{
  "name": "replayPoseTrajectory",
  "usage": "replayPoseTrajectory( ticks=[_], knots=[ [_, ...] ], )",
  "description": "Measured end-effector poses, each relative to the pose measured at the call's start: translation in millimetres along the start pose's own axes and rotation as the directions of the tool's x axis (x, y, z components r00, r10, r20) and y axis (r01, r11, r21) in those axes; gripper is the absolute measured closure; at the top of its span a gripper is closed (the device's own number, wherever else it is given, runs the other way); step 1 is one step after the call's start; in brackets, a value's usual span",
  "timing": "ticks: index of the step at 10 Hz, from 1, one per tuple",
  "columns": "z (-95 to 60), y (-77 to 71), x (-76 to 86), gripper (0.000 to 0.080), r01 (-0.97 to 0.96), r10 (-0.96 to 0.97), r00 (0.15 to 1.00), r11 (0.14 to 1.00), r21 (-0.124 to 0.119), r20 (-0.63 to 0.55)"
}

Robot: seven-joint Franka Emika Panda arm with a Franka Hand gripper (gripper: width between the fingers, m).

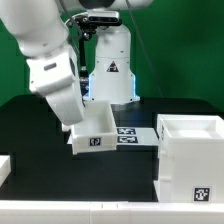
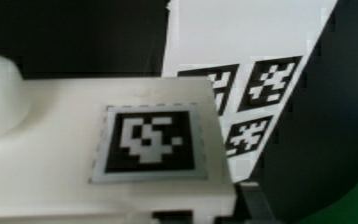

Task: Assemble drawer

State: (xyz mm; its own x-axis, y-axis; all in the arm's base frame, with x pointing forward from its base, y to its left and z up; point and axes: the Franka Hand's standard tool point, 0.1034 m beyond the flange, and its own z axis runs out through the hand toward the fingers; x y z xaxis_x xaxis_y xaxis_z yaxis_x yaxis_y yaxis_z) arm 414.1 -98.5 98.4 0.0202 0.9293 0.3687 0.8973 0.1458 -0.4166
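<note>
**Asker:** What are your fingers doing?

**Arm:** I am seeing only one dark fingertip at the edge of the wrist view, pressed close to a small tray. My gripper is sitting right at that tray's left side in the exterior view, but my wrist is hiding the jaws. I cannot tell how wide they are standing, but they are holding the tray.

**Asker:** Where is the tray?

**Arm:** It is hanging in my gripper partly over the marker board, above the dark table, open side up, with its tagged face turned toward the exterior camera. The big housing is standing well apart from it, toward the exterior view's right. Another white part is showing at that view's left edge.

**Asker:** Which step is this?

**Arm:** I am judging it as picking up the first tray. Nothing is sitting inside the housing that I can see.

**Asker:** What is the next move calling for?

**Arm:** Keeping a firm hold, carrying the tray across level and lining it up squarely with the housing's opening. A tilted tray would likely be jamming at the mouth.
</note>
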Motion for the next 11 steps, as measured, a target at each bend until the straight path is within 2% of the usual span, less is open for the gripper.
replayPoseTrajectory(
  ticks=[1,2,3,6,7,8,10,11],
  knots=[
    [-20.9,9.2,-0.7,0.0758,0.009,-0.009,1.000,1.000,-0.013,0.006],
    [-37.0,19.4,-1.5,0.0758,0.016,-0.015,1.000,0.999,-0.041,0.018],
    [-31.8,17.6,-2.1,0.0758,0.013,-0.013,1.000,0.999,-0.037,0.016],
    [-29.4,20.3,-1.4,0.0758,0.005,-0.005,1.000,0.999,-0.040,-0.007],
    [-27.7,28.7,-2.4,0.0758,-0.007,0.006,0.999,0.999,-0.042,-0.043],
    [-33.4,39.1,-1.7,0.0758,-0.009,0.005,0.998,0.999,-0.051,-0.060],
    [-41.6,76.9,11.8,0.0758,-0.052,0.040,0.990,0.994,-0.092,-0.132],
    [-51.8,88.1,14.3,0.0758,-0.056,0.037,0.991,0.987,-0.149,-0.127]
  ],
)
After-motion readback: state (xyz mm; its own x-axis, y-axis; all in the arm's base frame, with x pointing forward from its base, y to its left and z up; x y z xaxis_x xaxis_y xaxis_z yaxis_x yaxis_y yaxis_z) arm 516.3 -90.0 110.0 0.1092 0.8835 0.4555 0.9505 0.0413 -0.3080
